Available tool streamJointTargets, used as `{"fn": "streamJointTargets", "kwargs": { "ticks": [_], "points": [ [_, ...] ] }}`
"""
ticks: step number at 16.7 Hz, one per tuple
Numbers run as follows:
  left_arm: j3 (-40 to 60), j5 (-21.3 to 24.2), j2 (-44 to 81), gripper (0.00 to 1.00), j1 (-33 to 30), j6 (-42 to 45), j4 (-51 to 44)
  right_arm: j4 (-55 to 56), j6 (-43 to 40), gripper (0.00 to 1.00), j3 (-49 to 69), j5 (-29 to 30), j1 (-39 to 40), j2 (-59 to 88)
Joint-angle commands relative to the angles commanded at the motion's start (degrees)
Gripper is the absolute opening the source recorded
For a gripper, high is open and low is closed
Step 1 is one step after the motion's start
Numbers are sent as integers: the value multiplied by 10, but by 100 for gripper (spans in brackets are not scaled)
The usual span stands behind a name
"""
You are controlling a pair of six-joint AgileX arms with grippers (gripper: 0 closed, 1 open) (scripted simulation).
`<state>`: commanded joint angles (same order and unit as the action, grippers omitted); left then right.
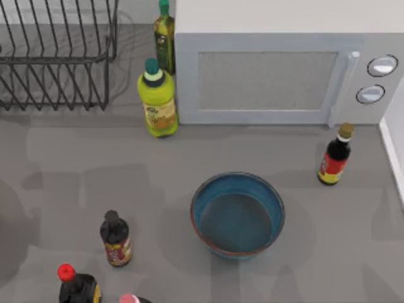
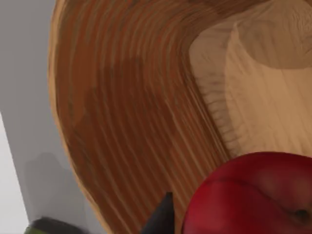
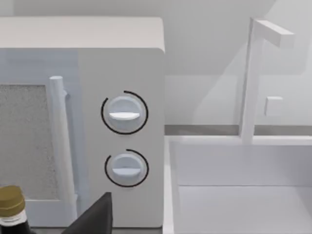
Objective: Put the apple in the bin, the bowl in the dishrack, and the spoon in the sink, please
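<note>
Lighting: even, soft, moderately bright in all your views. Shadows: broad faint grey patches on the surface (image 1: 57, 183); darker pool inside the bowl (image 1: 237, 214). Glare: a soft sheen on the apple (image 2: 253, 195). Focus: mild softness throughout.

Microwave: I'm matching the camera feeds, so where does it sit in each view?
Top view: microwave at the back, right of centre, knobs rightmost.
Left wrist view: faces the apple and a wooden container instead.
Right wrist view: its knob end, beside the sink.
Shared landmark: gold-capped dark bottle before its knob end.
</note>
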<state>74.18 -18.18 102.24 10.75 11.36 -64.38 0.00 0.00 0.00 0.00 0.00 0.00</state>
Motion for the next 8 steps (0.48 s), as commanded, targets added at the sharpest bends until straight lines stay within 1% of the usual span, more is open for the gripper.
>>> {"fn": "streamJointTargets", "kwargs": {
  "ticks": [3,4,8],
  "points": [
    [0,0,0,98,0,0,0,0,0,100,0,0,0,0],
    [0,0,0,100,0,0,0,0,0,100,0,0,0,0],
    [0,0,0,100,0,0,0,0,0,100,0,0,0,0]
  ]
}}
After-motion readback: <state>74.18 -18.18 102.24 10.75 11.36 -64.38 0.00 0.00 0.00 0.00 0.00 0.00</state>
